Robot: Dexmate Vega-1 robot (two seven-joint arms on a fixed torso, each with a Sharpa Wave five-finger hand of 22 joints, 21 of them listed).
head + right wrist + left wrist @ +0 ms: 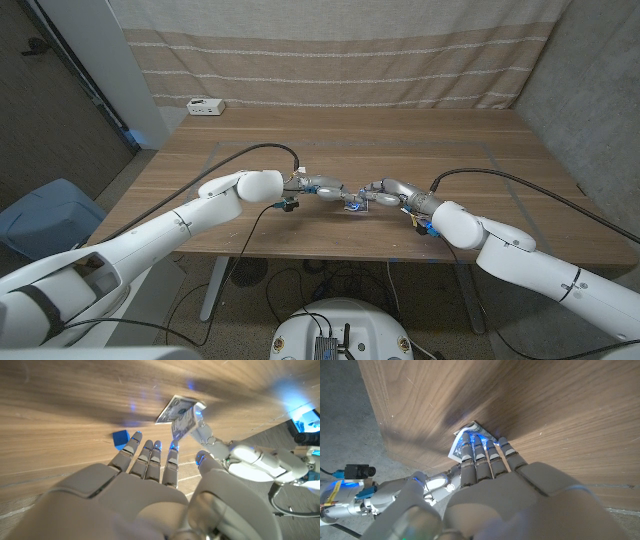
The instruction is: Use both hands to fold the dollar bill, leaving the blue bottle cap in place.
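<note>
Left hand: The left hand (322, 187) reaches in from the left to the middle of the table. In the left wrist view its fingers (481, 452) lie side by side, with their tips on the dollar bill (462, 442). In the right wrist view it looks like it lifts one part of the bill up, so I think it holds the bill.

Right hand: The right hand (383, 189) comes in from the other side, and the two hands almost meet. In its own wrist view its fingers (150, 452) are stretched out straight, close together, with nothing in them. They stop just short of the bill.

Dollar bill: It sits between the two hands, near the front of the table. One part lies on the wood and one part stands up, bent over.

Blue bottle cap: The blue bottle cap (120, 439) sits on the bare wood just beside the bill, close to the right fingertips. It is not touching the bill.

How far along: I think the fold has begun but is not pressed flat. The raised part needs to come down.

Edges and room: The table (400, 135) has lots of open wood behind the hands. The front edge is near. The cap is the tight spot, since the right hand could bump it.
</note>
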